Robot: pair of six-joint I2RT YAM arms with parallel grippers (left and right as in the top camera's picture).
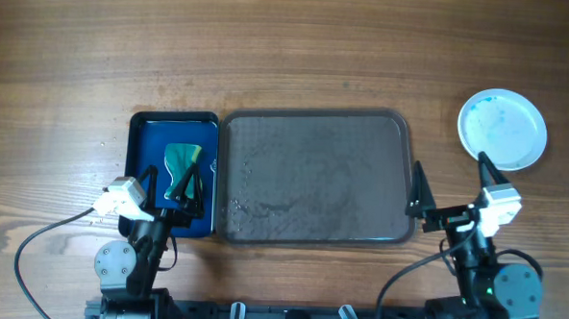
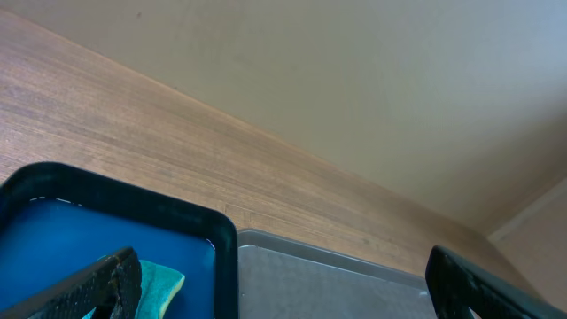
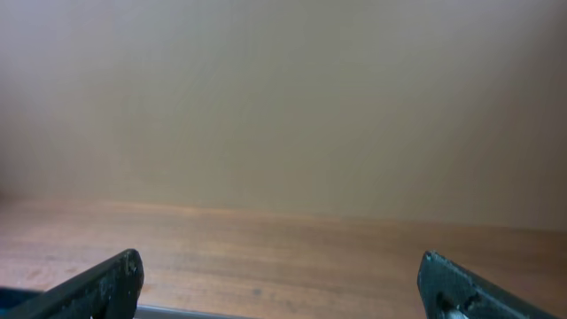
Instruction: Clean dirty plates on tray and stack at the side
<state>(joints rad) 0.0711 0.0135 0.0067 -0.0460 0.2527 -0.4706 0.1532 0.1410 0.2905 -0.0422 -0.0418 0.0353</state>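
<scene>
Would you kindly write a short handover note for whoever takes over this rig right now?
The left gripper is open and holds nothing, over the sponge in the blue tray.
The right gripper is open and holds nothing, by the right edge of the grey tray.
No plates are on the grey tray. A white plate sits on the table at upper right; I cannot tell if others lie beneath.
Left to do: probably only checking that plate, since faint blue shows on it.
</scene>
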